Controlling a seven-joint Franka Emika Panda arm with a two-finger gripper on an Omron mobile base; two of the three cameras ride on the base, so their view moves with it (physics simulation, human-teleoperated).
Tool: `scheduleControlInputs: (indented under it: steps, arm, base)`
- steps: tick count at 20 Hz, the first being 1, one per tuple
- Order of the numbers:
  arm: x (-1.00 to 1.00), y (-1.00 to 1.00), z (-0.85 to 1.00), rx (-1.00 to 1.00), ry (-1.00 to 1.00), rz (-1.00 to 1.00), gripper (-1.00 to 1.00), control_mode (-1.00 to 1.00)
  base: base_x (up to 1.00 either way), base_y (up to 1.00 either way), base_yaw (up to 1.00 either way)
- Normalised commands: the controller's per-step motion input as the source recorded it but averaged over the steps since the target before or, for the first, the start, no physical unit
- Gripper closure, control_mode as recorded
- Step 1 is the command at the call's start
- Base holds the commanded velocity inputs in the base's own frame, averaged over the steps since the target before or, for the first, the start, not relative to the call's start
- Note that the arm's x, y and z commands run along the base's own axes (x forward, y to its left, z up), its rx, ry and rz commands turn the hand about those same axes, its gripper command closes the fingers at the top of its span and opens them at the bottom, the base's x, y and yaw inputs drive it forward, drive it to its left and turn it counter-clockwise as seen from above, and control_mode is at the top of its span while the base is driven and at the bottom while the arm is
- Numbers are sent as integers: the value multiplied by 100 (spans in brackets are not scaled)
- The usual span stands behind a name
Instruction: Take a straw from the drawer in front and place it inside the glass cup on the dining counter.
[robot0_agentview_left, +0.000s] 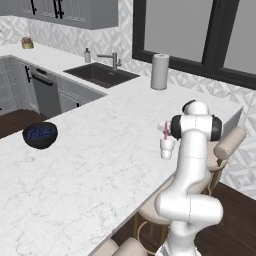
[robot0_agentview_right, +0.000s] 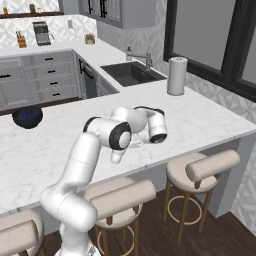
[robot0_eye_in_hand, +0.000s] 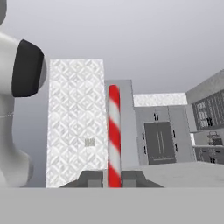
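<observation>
My gripper (robot0_eye_in_hand: 113, 178) is shut on the straw (robot0_eye_in_hand: 113, 131), a red-and-white striped stick that rises straight up between the two finger tips in the hand view. The hand looks level across the kitchen toward the far cabinets. In the left base view a short pink piece of the straw (robot0_agentview_left: 166, 133) shows beside my wrist, just above the glass cup (robot0_agentview_left: 167, 149). This small whitish tumbler stands near the edge of the white marble dining counter (robot0_agentview_left: 100, 160). In the right base view my forearm hides most of the glass cup (robot0_agentview_right: 117, 156). The drawer is out of view.
A dark bowl of blue berries (robot0_agentview_left: 40, 135) sits on the counter's left side. A paper towel roll (robot0_agentview_left: 160, 71) stands at the back, near the sink (robot0_agentview_left: 100, 74). Padded stools (robot0_agentview_right: 200, 172) line the counter's near edge, below my arm.
</observation>
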Motion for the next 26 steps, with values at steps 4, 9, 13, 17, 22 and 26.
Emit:
scheduleControlInputs:
  steps: [4, 9, 13, 17, 22, 26]
  arm:
    - [-32, 19, -22, -5, 0, 3, 100, -100]
    - [-57, 27, -20, -3, 0, 4, 100, -100]
    - [-87, 6, -5, 0, -8, 3, 100, -100]
    - [-59, -11, 0, 0, -16, 0, 100, -100]
    - [2, -1, 0, 0, -18, 0, -100, -100]
    - [19, -6, 0, 0, -19, 0, -100, -100]
  base:
    - [0, 0, 0]
    - [0, 0, 0]
    - [0, 0, 0]
    - [0, 0, 0]
    - [0, 0, 0]
    - [0, 0, 0]
